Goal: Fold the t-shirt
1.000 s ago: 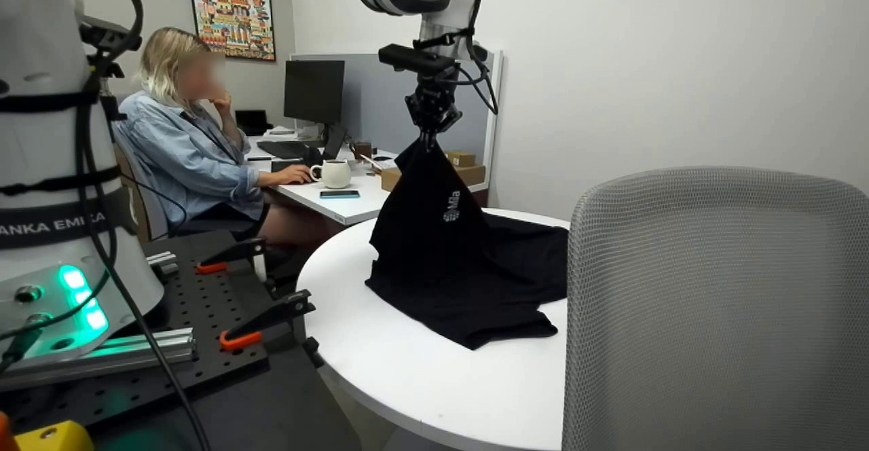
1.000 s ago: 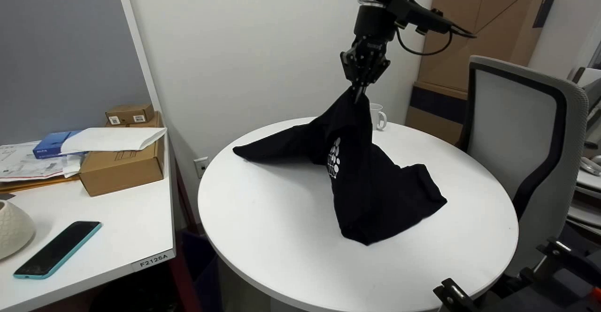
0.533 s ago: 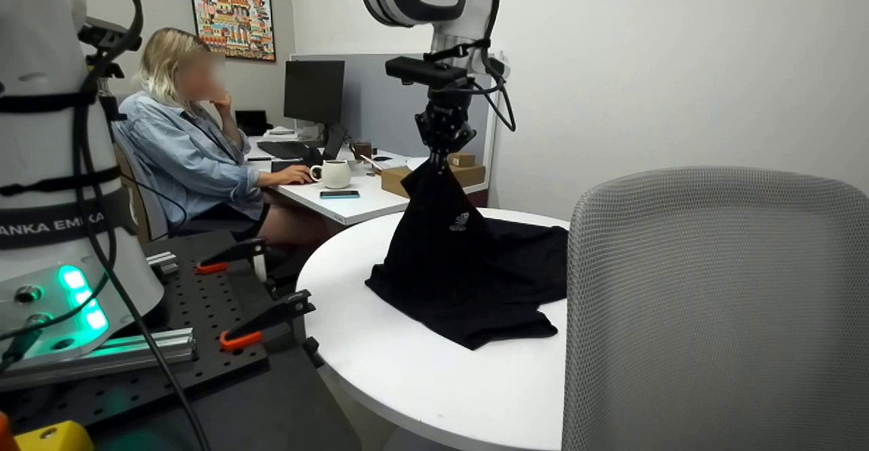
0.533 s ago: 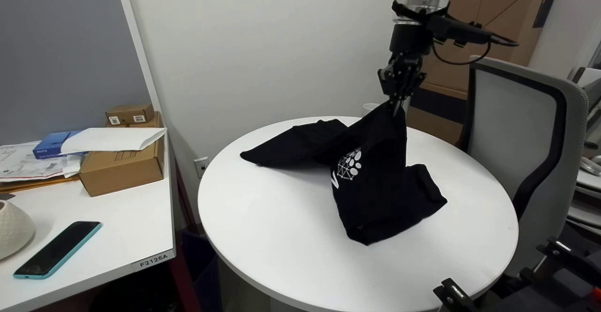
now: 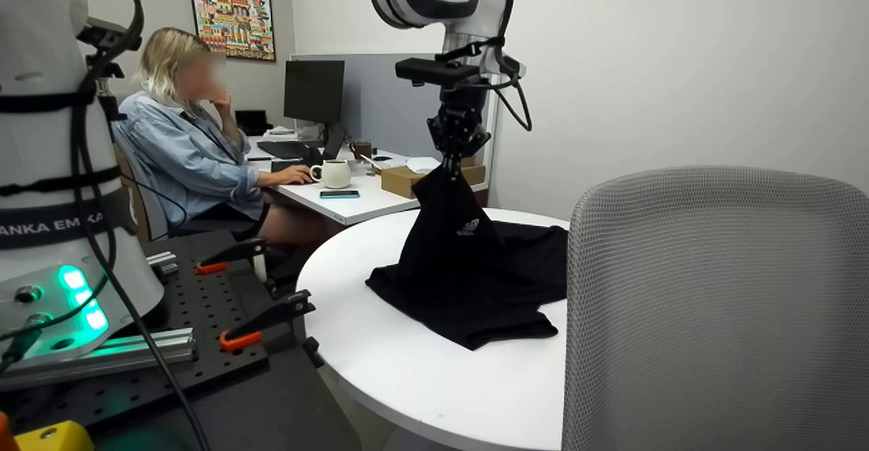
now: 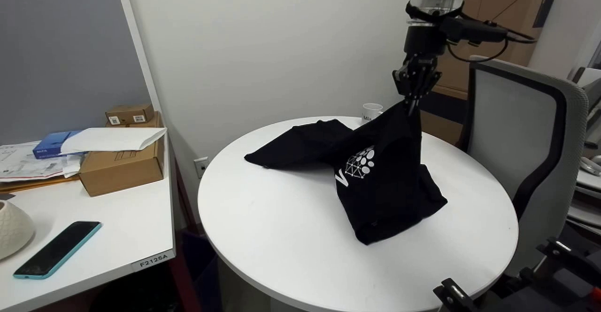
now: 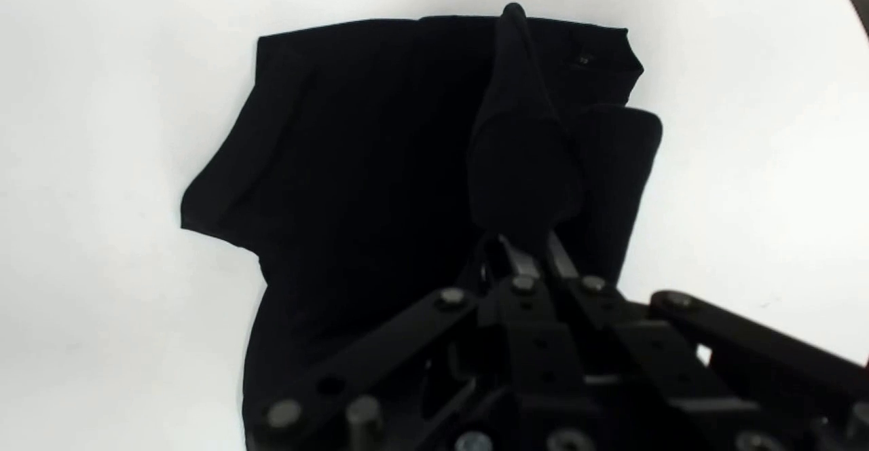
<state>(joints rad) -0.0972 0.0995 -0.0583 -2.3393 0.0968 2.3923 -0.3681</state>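
Note:
The black t-shirt (image 5: pixel 468 295) lies partly on the white round table (image 5: pixel 380 369), with one part pulled up into a tent. In an exterior view its white print (image 6: pixel 360 162) shows on the lifted slope, and the rest (image 6: pixel 300 147) lies low on the table. My gripper (image 6: pixel 412 107) points down above the table, shut on the raised fabric, and shows in both exterior views (image 5: pixel 451 171). In the wrist view the gripper (image 7: pixel 533 250) pinches a fold of the t-shirt (image 7: pixel 353 159) between its fingers. A flat sleeve lies at the left there.
A grey mesh chair (image 5: pixel 713 301) stands close to the table and also shows in an exterior view (image 6: pixel 512 124). A white mug (image 6: pixel 371 111) stands at the table's back edge. A desk with boxes (image 6: pixel 124 166) and a phone (image 6: pixel 58 248) adjoins. A person (image 5: pixel 183 132) sits there.
My gripper has moved lower and to the right in both exterior views, carrying the pinched fabric. The lifted slope has shifted and the white print shows more fully in an exterior view.

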